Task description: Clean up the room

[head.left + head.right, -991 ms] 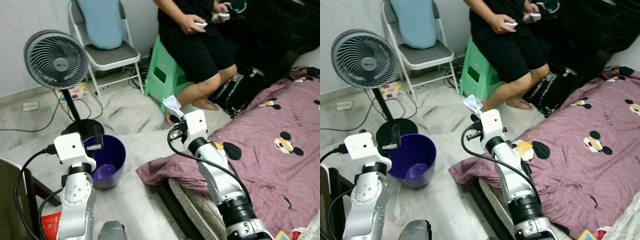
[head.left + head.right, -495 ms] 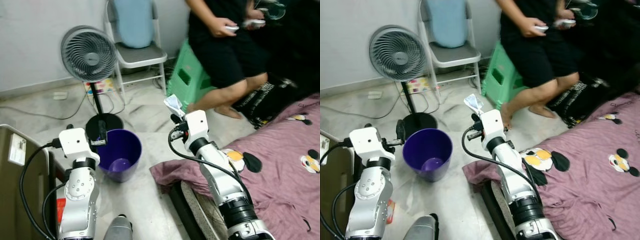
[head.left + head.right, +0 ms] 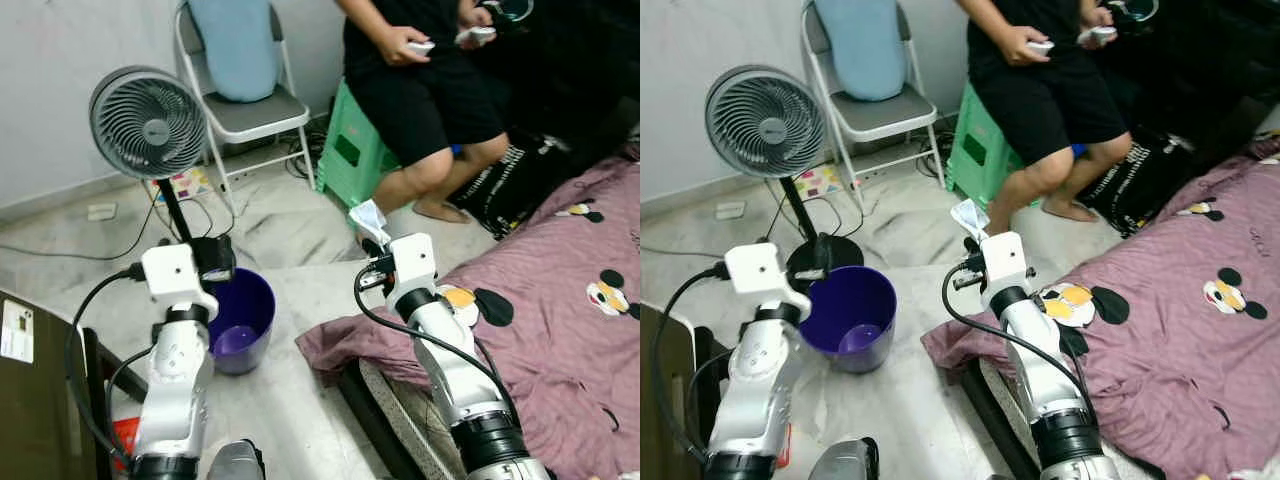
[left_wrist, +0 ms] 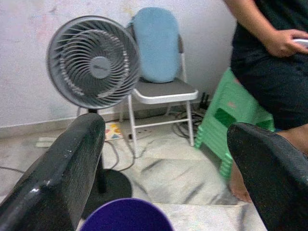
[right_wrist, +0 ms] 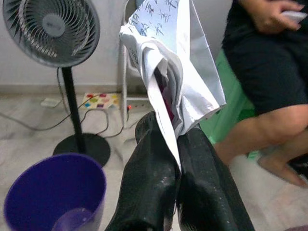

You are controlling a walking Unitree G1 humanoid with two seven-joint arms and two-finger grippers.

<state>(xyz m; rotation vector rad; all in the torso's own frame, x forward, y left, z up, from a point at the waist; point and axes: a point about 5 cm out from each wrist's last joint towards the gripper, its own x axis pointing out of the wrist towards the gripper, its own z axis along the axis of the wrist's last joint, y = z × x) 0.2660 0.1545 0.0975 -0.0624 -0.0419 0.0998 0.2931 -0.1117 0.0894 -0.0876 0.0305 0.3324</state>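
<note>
Crumpled paper wrapper (image 5: pixel 166 62) is pinched tight between the two black fingers of the right gripper (image 5: pixel 175 159) and is held up above the floor, near the edge of the bed (image 3: pixel 560 330), likely so it can be dropped in the bin. The purple bin (image 3: pixel 850 315) is on the floor between the two arms. The left gripper (image 4: pixel 168 168) is held wide open, with nothing in it, over the bin's rim. A standing fan (image 3: pixel 148 122), a folding chair (image 3: pixel 245 110), a green stool (image 3: pixel 355 155) and a seated person (image 3: pixel 430 100) are behind.
</note>
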